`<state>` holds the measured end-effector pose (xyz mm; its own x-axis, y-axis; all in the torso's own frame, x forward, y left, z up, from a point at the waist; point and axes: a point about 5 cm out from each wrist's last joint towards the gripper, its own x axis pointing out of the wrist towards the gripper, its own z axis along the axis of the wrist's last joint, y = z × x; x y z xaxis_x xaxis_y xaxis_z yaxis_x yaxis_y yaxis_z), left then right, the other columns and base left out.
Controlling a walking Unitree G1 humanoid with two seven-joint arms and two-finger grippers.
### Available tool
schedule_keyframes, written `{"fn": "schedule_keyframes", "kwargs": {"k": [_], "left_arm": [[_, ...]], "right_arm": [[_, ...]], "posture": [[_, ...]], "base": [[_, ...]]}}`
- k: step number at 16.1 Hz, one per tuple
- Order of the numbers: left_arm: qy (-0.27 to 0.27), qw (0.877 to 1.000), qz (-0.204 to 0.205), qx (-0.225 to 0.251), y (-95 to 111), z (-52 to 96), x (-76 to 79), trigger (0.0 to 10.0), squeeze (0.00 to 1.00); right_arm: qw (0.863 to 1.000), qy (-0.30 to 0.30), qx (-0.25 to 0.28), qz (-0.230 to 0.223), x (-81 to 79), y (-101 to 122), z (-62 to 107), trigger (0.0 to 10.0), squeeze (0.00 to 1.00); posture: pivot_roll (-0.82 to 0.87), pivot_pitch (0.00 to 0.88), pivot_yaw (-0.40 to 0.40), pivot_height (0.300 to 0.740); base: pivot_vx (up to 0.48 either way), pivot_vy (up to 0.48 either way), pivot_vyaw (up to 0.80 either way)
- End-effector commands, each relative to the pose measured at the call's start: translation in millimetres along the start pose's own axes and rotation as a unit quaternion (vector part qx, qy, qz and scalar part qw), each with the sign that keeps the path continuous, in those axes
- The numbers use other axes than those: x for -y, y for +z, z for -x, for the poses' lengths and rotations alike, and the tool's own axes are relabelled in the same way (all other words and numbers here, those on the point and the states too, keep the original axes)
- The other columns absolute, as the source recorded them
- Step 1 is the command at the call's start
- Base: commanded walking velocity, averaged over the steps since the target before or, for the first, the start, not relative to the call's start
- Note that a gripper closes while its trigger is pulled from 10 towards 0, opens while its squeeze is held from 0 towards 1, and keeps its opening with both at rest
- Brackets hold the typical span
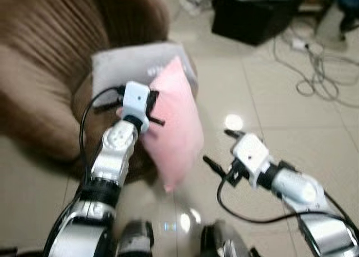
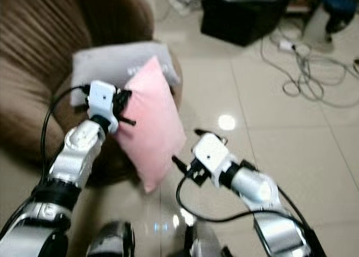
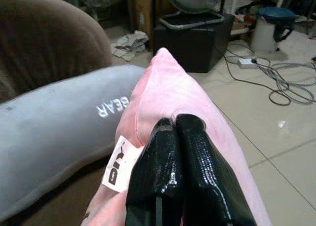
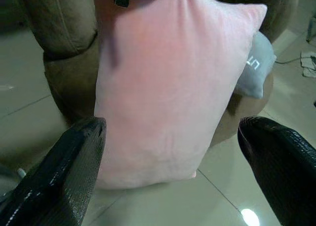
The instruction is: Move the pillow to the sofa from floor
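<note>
A pink pillow hangs upright, lifted off the tiled floor, its upper corner in front of the grey pillow on the brown sofa. My left gripper is shut on the pillow's upper edge; in the left wrist view its black fingers pinch the pink fabric beside a white tag. My right gripper is open, a little to the right of the pillow and apart from it; in the right wrist view its two fingers stand wide on either side of the pillow.
A grey pillow lies on the sofa seat behind the pink one. A black box stands at the back, with white cables spread over the tiled floor to the right.
</note>
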<state>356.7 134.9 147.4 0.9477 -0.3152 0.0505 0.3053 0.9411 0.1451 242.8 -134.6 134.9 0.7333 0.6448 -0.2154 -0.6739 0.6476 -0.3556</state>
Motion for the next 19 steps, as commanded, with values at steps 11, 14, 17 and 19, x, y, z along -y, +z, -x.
{"fn": "schedule_keyframes", "kwargs": {"k": [11, 14, 17, 19], "left_arm": [[0.052, 0.993, 0.000, -0.102, -46.9, 77.5, -36.7, 0.0, 0.00], [0.057, 0.988, 0.013, -0.145, -70.6, 108.8, -36.3, 0.0, 0.00], [0.061, 0.980, 0.042, -0.187, -94.3, 140.3, -30.2, 0.0, 0.00], [0.059, 0.978, 0.052, -0.191, -96.7, 148.0, -23.8, 0.0, 0.00]], "right_arm": [[0.987, -0.109, -0.070, -0.100, -19.3, -50.2, 11.6, 10.0, 0.00], [0.965, -0.152, -0.077, -0.200, -26.3, -56.9, 16.2, 10.0, 0.00], [0.954, -0.182, -0.105, -0.215, -32.8, -69.2, 25.1, 10.0, 0.00], [0.949, -0.206, -0.113, -0.209, -29.3, -73.6, 28.7, 10.0, 0.00]], "posture": [[0.08, 0.193, -0.024, 0.740], [0.07, 0.195, -0.033, 0.740], [0.06, 0.193, -0.042, 0.740], [0.06, 0.192, -0.044, 0.740]], "base": [[0.000, 0.000, 0.00], [0.000, 0.000, 0.00], [0.000, 0.000, 0.00], [0.000, 0.000, 0.00]]}}
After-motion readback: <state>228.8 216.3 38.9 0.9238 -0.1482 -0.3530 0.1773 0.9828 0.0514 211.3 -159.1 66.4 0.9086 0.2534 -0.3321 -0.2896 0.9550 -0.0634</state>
